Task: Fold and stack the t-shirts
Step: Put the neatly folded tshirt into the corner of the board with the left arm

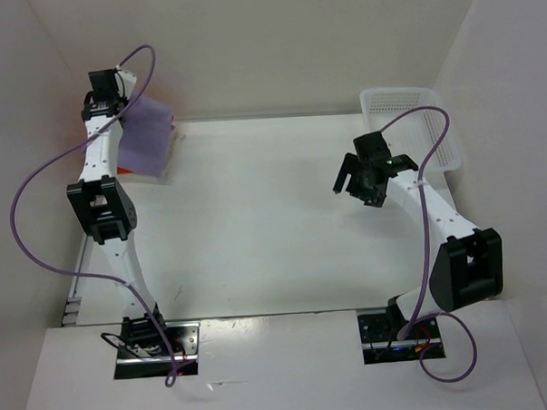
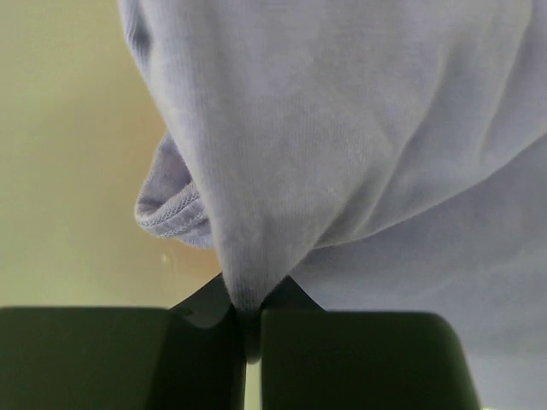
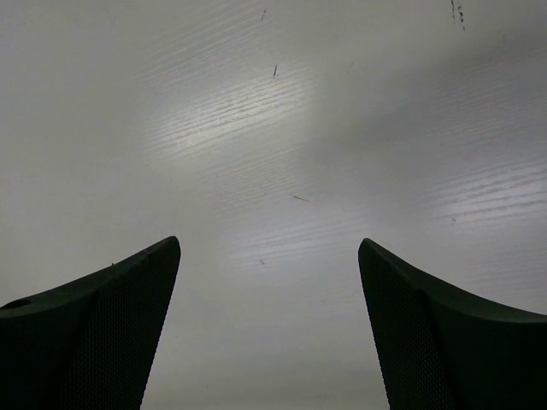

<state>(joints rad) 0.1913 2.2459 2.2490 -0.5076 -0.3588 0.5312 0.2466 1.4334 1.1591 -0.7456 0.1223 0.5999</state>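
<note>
The lavender t-shirt (image 1: 146, 135) is a folded-looking bundle at the table's far left corner, against the side wall. My left gripper (image 1: 107, 92) is above its far edge. In the left wrist view this gripper (image 2: 248, 312) is shut, with a fold of the lavender cloth (image 2: 342, 128) pinched between its jaws and a hemmed edge (image 2: 167, 205) hanging to the left. A thin orange strip (image 1: 127, 170), an orange t-shirt, shows under the lavender one. A cream-white shirt is visible under them. My right gripper (image 1: 352, 181) hovers over the bare table at right, open and empty (image 3: 269, 248).
A white perforated basket (image 1: 413, 108) stands at the back right, behind the right arm. White walls close in the table on the left, back and right. The white tabletop (image 1: 256, 224) lies between the two arms.
</note>
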